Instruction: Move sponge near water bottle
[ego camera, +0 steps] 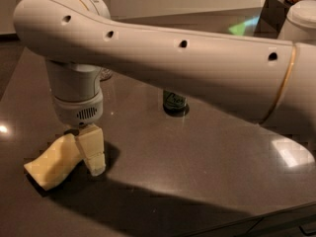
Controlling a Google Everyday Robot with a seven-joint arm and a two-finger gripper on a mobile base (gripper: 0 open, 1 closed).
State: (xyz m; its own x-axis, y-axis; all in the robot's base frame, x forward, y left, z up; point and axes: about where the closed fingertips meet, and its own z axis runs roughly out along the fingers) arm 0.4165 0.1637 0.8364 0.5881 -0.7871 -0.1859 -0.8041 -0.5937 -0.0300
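- The big white arm [187, 68] crosses almost the whole view and covers part of the dark table [197, 167] behind it.
- A green can [174, 102] stands behind the arm; we see only its lower part.
- At the top right a white round container [302, 19] and a dark box [274, 11] are cut off by the edge.
- The gripper [95, 162] hangs low at the left, pointing down, its tip near the table.
- The sponge [52, 163] lies on the table just left of the gripper, one end against it.
- We cannot tell whether the claw is spread or pinching the sponge.
- The water bottle we cannot make out; the arm blocks that part.
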